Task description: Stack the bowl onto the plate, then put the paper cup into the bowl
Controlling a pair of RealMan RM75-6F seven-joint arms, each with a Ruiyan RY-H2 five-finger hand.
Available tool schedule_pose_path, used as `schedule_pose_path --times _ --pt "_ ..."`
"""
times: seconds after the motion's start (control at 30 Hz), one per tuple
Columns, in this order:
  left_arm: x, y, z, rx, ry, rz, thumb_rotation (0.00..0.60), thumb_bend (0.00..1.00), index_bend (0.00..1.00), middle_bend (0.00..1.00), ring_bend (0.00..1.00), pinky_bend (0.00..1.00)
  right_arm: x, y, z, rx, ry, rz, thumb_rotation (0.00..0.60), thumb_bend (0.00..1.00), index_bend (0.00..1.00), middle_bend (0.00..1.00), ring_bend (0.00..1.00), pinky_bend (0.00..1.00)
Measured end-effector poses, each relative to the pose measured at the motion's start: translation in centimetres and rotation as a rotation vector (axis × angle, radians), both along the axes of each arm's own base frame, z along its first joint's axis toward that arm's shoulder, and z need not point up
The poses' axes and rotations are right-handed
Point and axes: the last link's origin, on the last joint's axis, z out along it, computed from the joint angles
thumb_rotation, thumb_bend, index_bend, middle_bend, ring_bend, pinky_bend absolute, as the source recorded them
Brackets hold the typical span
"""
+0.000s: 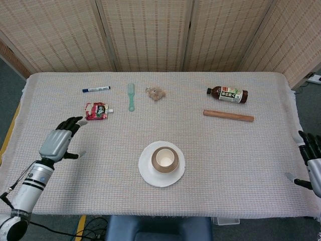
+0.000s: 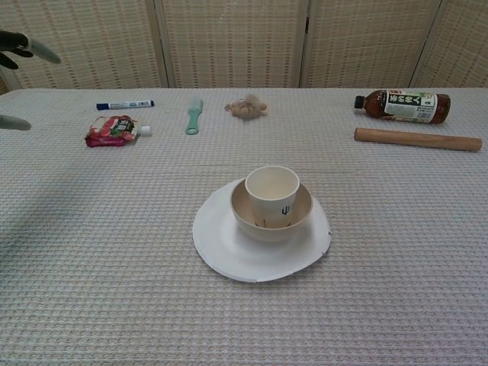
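The white paper cup [image 2: 271, 189] stands upright in the tan bowl [image 2: 299, 212] on the white plate [image 2: 229, 248], near the desk's [image 1: 225, 160] front edge. Left robot hand [image 1: 58, 141] and right robot hand [image 1: 310, 159] hold nothing, fingers spread.

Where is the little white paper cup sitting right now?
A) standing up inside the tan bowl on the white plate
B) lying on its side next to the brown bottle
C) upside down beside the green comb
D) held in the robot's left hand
A: the white paper cup stands upright in the tan bowl, which rests on the round white plate, and no hand is touching it.
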Motion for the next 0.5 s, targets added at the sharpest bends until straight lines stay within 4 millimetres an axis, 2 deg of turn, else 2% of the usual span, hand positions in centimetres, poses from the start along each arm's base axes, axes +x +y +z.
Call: schedule_pose_path --times 0.13,0.27,0.37,0.5 --pt "-3.4 -0.6 0.4 0.009 -0.013 0.032 0.600 0.26 0.15 0.10 0.00 0.15 -0.7 0.2 -0.3 -0.073 0.026 -0.077 0.600 0.01 0.00 0.00 0.00 0.00" --pt "-5.7 -1.7 -0.3 0.013 0.005 0.057 0.600 0.26 0.15 0.10 0.00 0.15 -1.0 0.3 -0.9 -0.145 0.029 -0.109 0.600 0.01 0.00 0.00 0.00 0.00" --pt "-7.0 -2.4 -0.7 0.034 0.006 0.079 0.600 0.26 0.15 0.10 0.00 0.15 -1.5 0.6 -1.3 -0.186 0.033 -0.125 0.600 0.01 0.00 0.00 0.00 0.00" --pt "-7.5 -2.5 -0.4 0.068 0.000 0.079 0.600 0.26 0.15 0.10 0.00 0.15 -2.0 0.7 -1.6 -0.190 0.041 -0.132 0.600 0.01 0.00 0.00 0.00 0.00"
